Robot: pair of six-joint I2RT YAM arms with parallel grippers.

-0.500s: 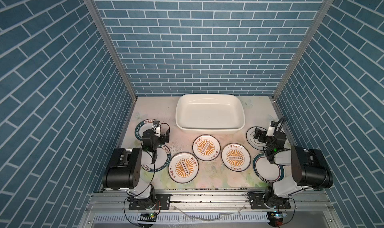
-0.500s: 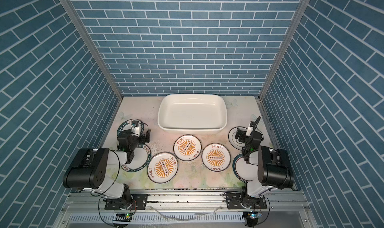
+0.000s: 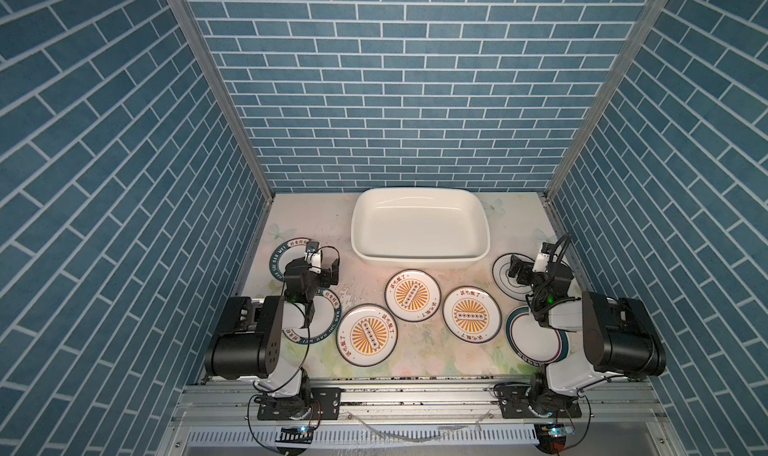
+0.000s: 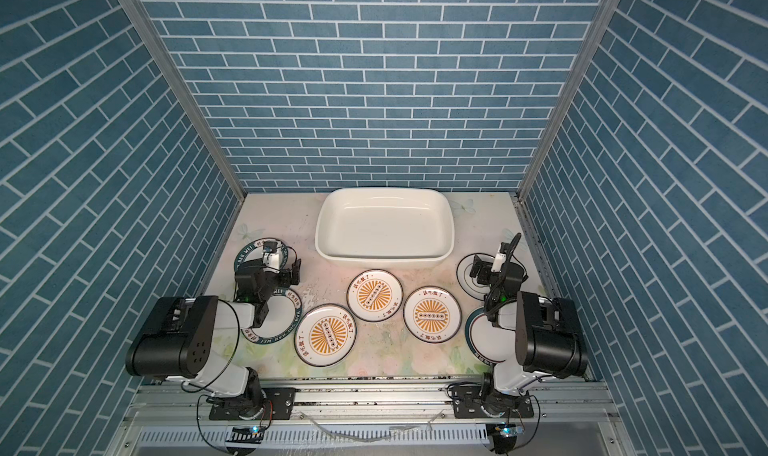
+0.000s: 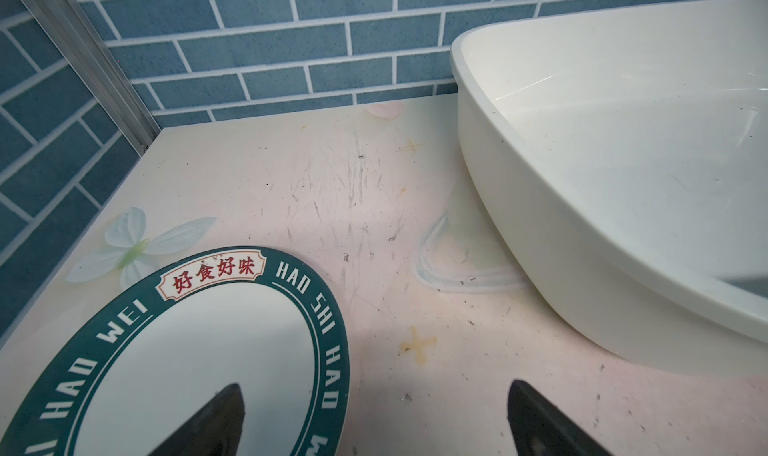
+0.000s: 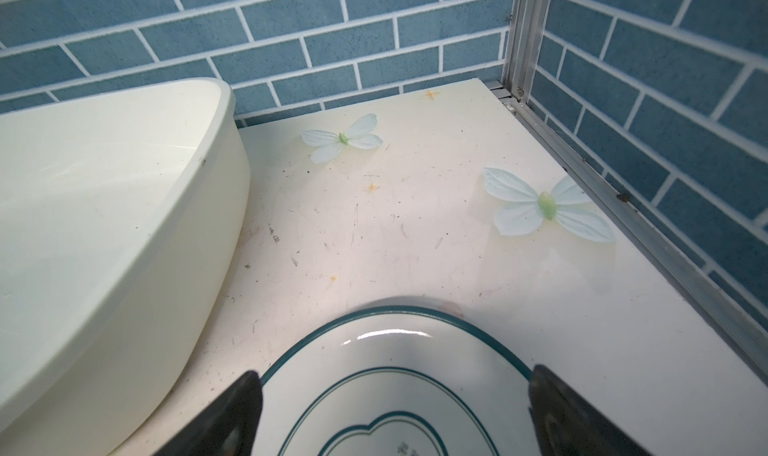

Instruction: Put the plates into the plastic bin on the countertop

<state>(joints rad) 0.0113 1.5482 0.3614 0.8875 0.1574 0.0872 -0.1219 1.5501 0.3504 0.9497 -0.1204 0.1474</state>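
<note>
Change: nothing visibly differs from half a second earlier; arms and plates lie alike.
Left arm: left end effector (image 5: 374,416) has its jaws spread wide and holds nothing. One finger is above the lettered plate (image 5: 208,350), the other above bare surface.
Right arm: right end effector (image 6: 395,395) is spread wide and holds nothing, with its fingers above opposite edges of the thin-ringed plate (image 6: 374,350).
Plates: seven round, glossy white discs. The lettered plate is at 9 o'clock and the second lettered plate (image 3: 332,323) at 8. Three sunburst plates (image 3: 412,296) lie from centre toward 6. The thin-ringed plate is at 3 and the teal-rimmed plate (image 3: 532,341) at 4.
Bin: plastic bin (image 3: 419,258) at 12 o'clock is a glossy white rounded rectangle with a flared rim. All the plates lie outside it.
Surface: worktop (image 3: 432,350) is pale, floral-printed and scuffed.
</note>
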